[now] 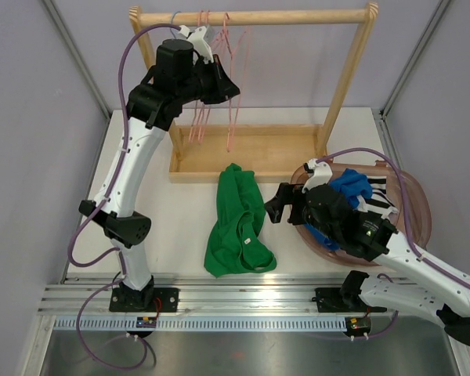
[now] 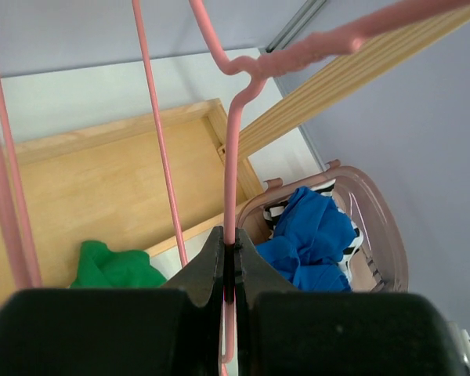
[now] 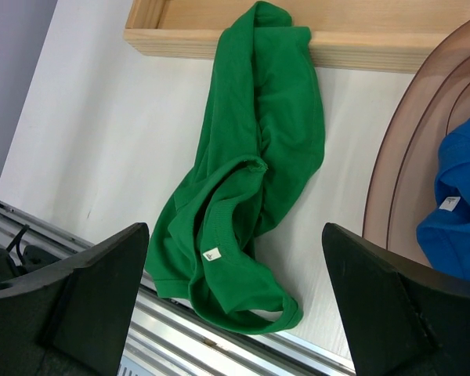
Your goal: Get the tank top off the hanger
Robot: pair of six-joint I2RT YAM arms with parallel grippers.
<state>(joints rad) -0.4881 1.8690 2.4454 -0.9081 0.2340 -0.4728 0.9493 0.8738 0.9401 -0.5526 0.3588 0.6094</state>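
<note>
Left arm: raised to the round wooden rail [image 1: 298, 16] of the clothes rack. The left gripper [image 2: 229, 251] has its fingers pressed together on the straight stem of a thin pink wire hanger [image 2: 233, 157]. The hanger's hook sits up at the rail. More pink hangers [image 1: 207, 47] hang just beside it.

Task item: the green knit tank top [image 1: 239, 223] is off the hanger. It lies crumpled in a long heap on the white table [image 1: 180, 219]. Its far end touches the front edge of the shallow wooden base tray [image 1: 274, 149], and its near end lies close to the metal rail at the table's front edge. A small white label shows near the neckline in the right wrist view.

Right arm: low, between the tank top and the translucent brownish plastic basket [image 1: 415, 211]. The right gripper [image 3: 235, 227] has its fingers spread wide and holds nothing. It hovers just to the right of the tank top's middle, not touching it.

Basket contents: a bright blue garment [image 1: 352, 186] on top of black-and-white striped cloth [image 1: 380, 196].
</note>
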